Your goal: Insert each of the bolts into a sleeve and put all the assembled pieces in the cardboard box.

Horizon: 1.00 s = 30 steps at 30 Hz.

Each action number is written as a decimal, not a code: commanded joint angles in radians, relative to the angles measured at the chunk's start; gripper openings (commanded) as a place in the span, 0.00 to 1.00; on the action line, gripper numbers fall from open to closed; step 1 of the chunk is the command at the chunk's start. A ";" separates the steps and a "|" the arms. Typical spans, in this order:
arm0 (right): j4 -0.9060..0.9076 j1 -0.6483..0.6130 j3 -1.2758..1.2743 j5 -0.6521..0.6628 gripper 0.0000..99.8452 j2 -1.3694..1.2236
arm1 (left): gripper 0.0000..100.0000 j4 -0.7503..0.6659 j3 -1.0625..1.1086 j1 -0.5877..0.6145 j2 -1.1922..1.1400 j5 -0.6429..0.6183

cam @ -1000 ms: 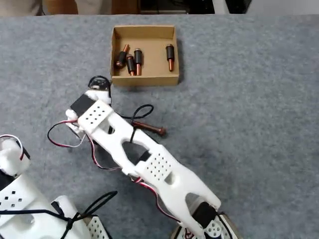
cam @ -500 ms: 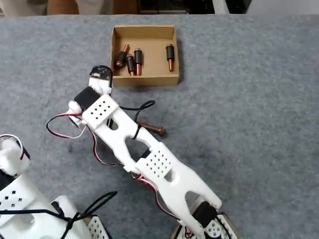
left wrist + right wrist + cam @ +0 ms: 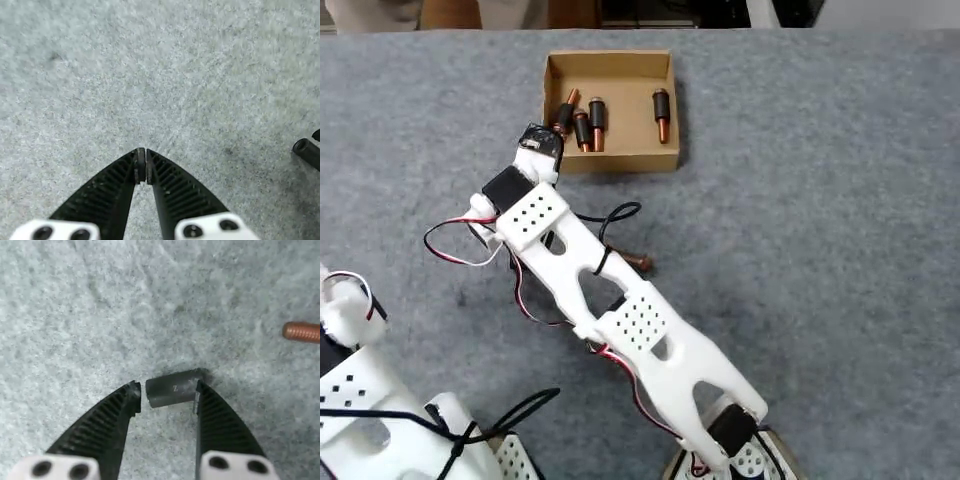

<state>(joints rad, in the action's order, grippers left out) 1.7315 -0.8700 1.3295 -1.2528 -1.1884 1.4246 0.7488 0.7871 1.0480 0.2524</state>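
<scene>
Step in hand, my read: picking up the last sleeve for the last bolt. Biggest first:

- right arm [image 3: 620,320] is stretched diagonally from lower right to upper left of the high view, its tip just beside the lower-left corner of the cardboard box [image 3: 610,160].
- left arm [image 3: 360,400] is parked in the lower-left corner. The left gripper [image 3: 141,160] has its fingers pressed together with nothing between them, above bare carpet.
- the box sits top centre and has four assembled pieces [image 3: 597,122] in it, three bunched on the left and one alone on the right.
- a loose bolt [image 3: 635,262] lies on the carpet at frame centre, partly under the right arm.
- the sleeve [image 3: 172,387] lies crosswise between the fingers of the right gripper [image 3: 166,388]. The fingers are spread to either side of it; one touches its end and there's a thin gap at the other. I don't see a firm pinch. I can't tell if it's off the carpet.
- a copper tip [image 3: 302,332] shows at the right edge of the right wrist view. It's probably a bolt, but I can't confirm it's the same one.

Next move, as I judge it: close on the sleeve. That end-to-end hold looks poor, so I'd re-grip across the barrel and leave the bore free. The left arm then fetches the bolt, the two get mated, and the piece goes in the box.

The surface is grey carpet [image 3: 820,250], nappy, so small parts shouldn't roll much. The room is a thin strip along the top edge: a dark gap and pale panels, nothing more I can make out.
</scene>
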 commanded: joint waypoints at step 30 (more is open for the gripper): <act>0.054 -0.027 -0.234 0.003 0.17 0.005 | 0.02 -0.130 0.026 -0.012 0.007 0.000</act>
<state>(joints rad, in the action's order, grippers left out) 1.7622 -0.8869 1.1285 -1.2528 -1.1807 1.3111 0.7887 0.7841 1.0480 0.2539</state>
